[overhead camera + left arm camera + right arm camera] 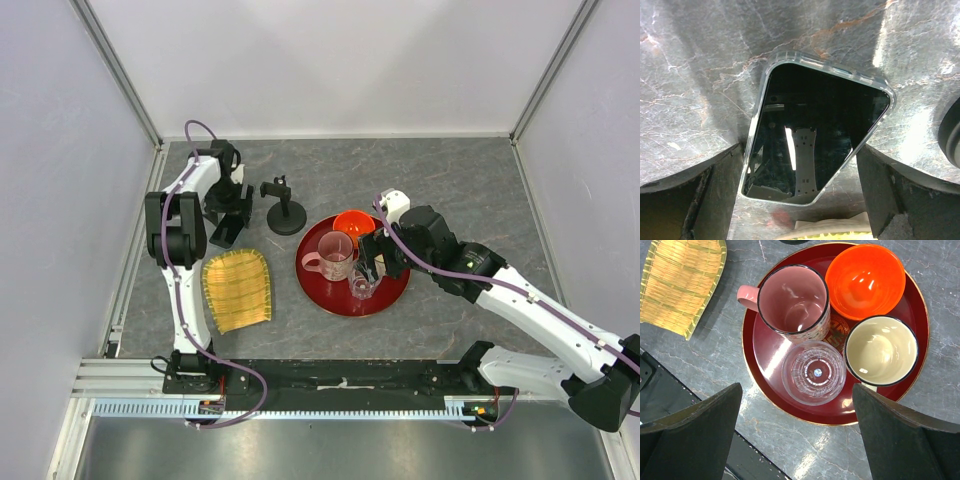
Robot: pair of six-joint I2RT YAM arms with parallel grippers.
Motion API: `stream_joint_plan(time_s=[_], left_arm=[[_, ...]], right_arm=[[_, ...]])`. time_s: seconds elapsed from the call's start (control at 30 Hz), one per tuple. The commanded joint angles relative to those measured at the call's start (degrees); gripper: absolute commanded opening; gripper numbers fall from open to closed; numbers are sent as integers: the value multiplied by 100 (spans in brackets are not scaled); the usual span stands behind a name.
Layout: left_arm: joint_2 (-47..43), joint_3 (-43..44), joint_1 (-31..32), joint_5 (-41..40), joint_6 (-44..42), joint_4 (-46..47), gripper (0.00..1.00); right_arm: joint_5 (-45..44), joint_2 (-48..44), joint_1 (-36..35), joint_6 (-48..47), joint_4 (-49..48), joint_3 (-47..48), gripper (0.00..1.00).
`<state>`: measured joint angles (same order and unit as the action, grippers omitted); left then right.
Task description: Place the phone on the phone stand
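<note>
The phone [815, 135], black with a clear case, sits tilted between my left gripper's [802, 146] fingertips. The tips stand wide apart against its two long edges, and a shadow lies under its lower end. In the top view the phone [228, 233] shows foreshortened just under the left gripper [230, 212]. The phone stand [283, 208], with its black disc base and post, is just to the right; its disc edge shows in the left wrist view [951, 135]. My right gripper [372, 262] hovers open and empty over the red tray; in its wrist view [797, 390] the jaws stand wide apart.
The yellow woven mat [238, 288] lies just in front of the phone. The round red tray [340, 308] holds a pink mug [792, 300], an orange bowl [865, 280], a clear glass [814, 372] and a cream cup [881, 350]. White walls enclose the table.
</note>
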<state>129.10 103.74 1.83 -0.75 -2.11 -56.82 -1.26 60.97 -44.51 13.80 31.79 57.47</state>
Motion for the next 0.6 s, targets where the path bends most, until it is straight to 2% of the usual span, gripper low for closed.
stream_joint_plan(time_s=[0.0,0.2,0.3,0.33,0.4,0.5,0.57], left_arm=[[493,102,-24,-232,158,-84,90],[616,85,-24,-443,351,-119,84],[678,85,-16,-496,343,-128,77],[687,85,-16,-496,325,-137,70],[678,76,2,-505,308,-137,64],[643,93,11,-434,281,-128,43],[564,85,28,-487,281,-102,16]], right_arm=[[38,-24,-5,79,-103,291,98],[12,-76,-5,70,-94,282,98],[11,-76,-5,79,-94,300,98],[20,-76,-5,70,-94,300,98],[20,-68,-5,70,-94,308,98],[11,-68,-14,70,-94,300,98],[11,-68,-14,79,-94,317,98]])
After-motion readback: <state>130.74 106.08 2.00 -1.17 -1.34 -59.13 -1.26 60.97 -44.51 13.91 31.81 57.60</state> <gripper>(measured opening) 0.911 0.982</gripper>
